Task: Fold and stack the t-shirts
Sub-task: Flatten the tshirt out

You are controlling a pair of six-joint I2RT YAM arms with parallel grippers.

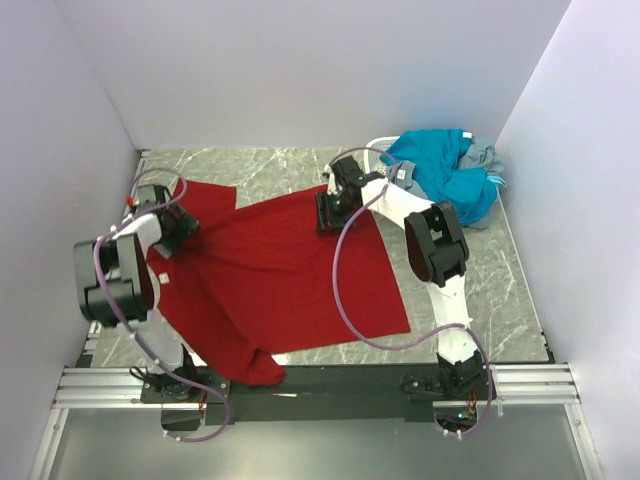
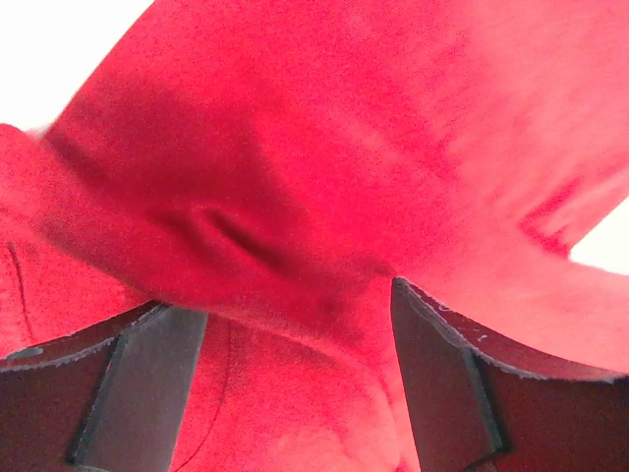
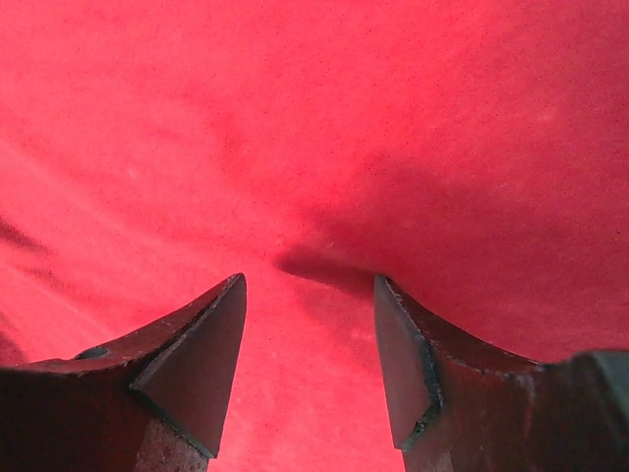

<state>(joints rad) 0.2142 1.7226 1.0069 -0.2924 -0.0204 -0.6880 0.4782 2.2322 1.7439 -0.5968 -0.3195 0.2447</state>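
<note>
The dark red t-shirt (image 1: 290, 265) lies spread across the centre of the table (image 1: 260, 170), one corner overlapping the lower table edge. At centre left, the left gripper (image 1: 178, 228) meets the shirt's left edge, fingers (image 2: 147, 379) spread, with cloth bulging between them. Above centre, the right gripper (image 1: 330, 212) presses on the shirt's upper edge, fingers (image 3: 197, 364) spread. At upper right lie the heaped teal and grey t-shirts (image 1: 445, 175).
</note>
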